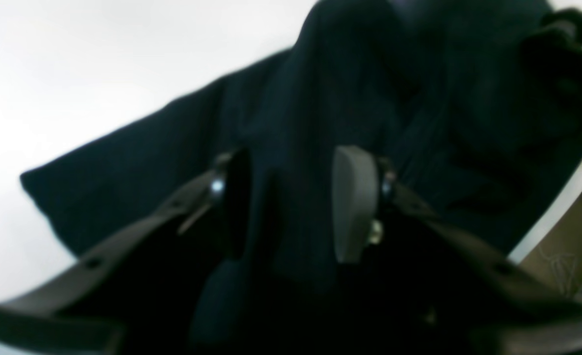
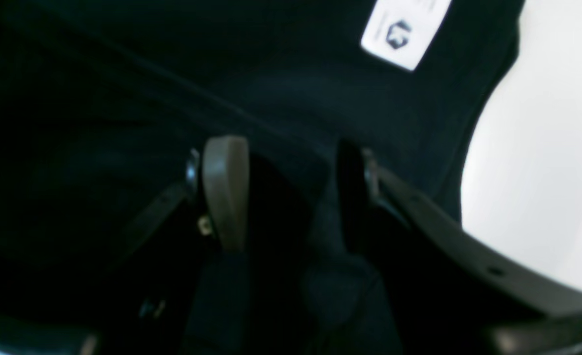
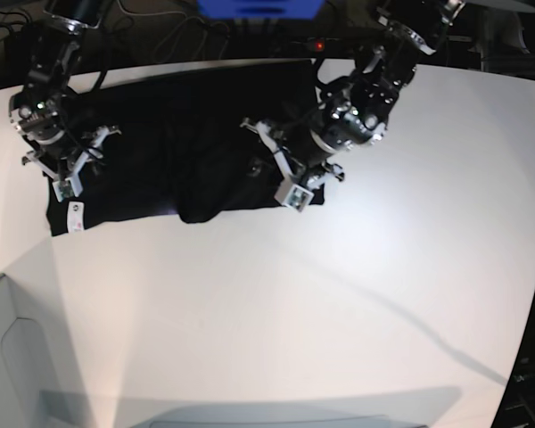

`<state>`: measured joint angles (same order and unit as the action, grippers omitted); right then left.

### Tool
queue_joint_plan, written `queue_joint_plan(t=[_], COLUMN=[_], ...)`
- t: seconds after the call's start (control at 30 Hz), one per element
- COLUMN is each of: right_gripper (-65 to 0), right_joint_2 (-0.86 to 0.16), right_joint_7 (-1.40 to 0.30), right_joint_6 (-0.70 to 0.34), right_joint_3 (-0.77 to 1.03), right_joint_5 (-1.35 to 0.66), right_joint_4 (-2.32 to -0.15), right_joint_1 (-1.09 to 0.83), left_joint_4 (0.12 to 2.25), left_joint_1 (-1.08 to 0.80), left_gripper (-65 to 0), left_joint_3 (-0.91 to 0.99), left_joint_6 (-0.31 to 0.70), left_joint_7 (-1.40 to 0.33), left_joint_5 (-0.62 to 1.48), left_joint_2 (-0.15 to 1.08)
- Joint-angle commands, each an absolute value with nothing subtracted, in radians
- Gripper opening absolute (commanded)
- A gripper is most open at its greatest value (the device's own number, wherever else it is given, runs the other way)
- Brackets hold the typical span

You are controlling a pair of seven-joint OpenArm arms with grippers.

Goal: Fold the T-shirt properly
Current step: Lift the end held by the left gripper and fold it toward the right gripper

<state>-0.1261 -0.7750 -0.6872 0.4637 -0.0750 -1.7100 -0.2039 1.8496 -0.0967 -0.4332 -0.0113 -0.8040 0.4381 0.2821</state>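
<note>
The black T-shirt [image 3: 187,134] lies spread across the far left part of the white table [image 3: 357,294], plain side up, with a rumpled bulge at its front edge. My left gripper [image 3: 294,183] is at its right end. In the left wrist view, the gap in my left gripper [image 1: 295,202] is empty, with the T-shirt below it. My right gripper [image 3: 64,174] is at the shirt's left edge, near the white label [image 3: 74,217]. In the right wrist view, my right gripper [image 2: 291,195] is part open and empty above the cloth, with the label [image 2: 404,29] just beyond.
Cables and a blue object [image 3: 259,7] lie beyond the table's far edge. A grey surface [image 3: 9,357] sits at the near left corner. White table top stretches in front of and to the right of the shirt.
</note>
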Motion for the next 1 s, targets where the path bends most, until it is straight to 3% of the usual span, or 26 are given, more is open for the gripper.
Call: queue_joint_plan(t=[0.0,0.27,0.6,0.77,0.97], right_gripper=[-35.3,-35.3,-35.3,-35.3,-35.2], right_joint_2=[-0.134,-0.134,-0.134,-0.134,-0.134], right_joint_7=[-0.759,-0.759,-0.759,-0.759,-0.756], right_joint_6=[-0.698,-0.698,-0.698,-0.698,-0.698], right_joint_3=[0.467,0.467,0.467,0.470,0.478], right_joint_5=[-0.084,-0.085,-0.085,-0.085,-0.085], right_joint_4=[-1.728,-1.728,-1.730,-1.733,-1.781], right_joint_1=[-0.199,-0.199,-0.200,-0.200,-0.203], left_joint_4=[1.873,1.845,1.718,1.705,1.811], left_joint_1=[-0.094,-0.085,0.131,0.162,0.162], left_gripper=[-41.1,-41.7,-41.7,-41.7,-41.7], left_joint_3=[-0.432,-0.509,-0.923,-0.941,-0.878], left_joint_6=[-0.001,0.004,0.004,0.004,0.004], left_joint_7=[-0.783,-0.874,-0.875,-0.874,-0.874], left_joint_5=[0.450,0.444,0.449,0.447,0.449], left_joint_2=[0.292,0.294,0.213,0.127,0.143])
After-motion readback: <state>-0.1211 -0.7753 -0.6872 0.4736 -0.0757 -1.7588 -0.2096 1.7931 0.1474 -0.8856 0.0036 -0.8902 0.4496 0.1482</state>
